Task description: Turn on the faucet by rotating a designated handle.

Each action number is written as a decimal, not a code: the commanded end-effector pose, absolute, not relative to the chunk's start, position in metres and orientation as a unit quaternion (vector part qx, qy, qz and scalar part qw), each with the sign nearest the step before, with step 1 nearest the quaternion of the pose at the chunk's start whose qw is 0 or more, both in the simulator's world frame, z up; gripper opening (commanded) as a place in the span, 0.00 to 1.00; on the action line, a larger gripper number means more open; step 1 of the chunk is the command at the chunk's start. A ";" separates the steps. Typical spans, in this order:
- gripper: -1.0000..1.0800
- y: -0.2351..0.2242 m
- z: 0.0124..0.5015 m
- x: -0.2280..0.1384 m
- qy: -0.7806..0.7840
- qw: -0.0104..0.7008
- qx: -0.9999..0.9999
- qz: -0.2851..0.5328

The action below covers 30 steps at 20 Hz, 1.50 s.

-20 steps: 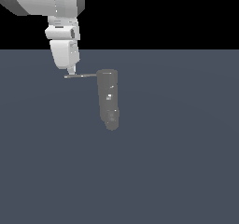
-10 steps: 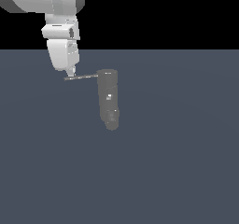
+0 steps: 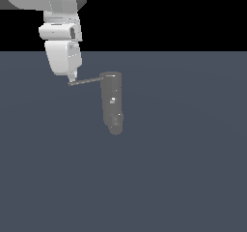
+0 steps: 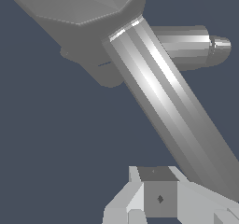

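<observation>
faucet [image 3: 112, 102]: upright grey column on the dark floor | handle [image 3: 87, 81]: thin rod jutting from the faucet's cap toward the exterior view's left | gripper [image 3: 72, 79]: directly above the handle's free end, tip touching it | jaws: cannot tell whether apart or together

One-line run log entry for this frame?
gripper: at handle's free end, jaw state unclear | handle: juts toward exterior view's left | faucet: upright
</observation>
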<state>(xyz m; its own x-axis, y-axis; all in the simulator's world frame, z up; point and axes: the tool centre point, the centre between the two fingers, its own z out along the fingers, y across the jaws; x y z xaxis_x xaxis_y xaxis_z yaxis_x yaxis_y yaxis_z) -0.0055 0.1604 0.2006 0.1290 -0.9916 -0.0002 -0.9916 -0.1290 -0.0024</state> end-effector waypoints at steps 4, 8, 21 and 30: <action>0.00 0.160 0.201 -0.013 0.660 0.001 -0.752 0.000; 0.00 0.150 0.201 -0.021 0.660 0.001 -0.752 0.000; 0.00 0.118 0.201 -0.048 0.659 0.000 -0.752 0.000; 0.00 0.095 0.201 -0.066 0.658 0.000 -0.753 0.000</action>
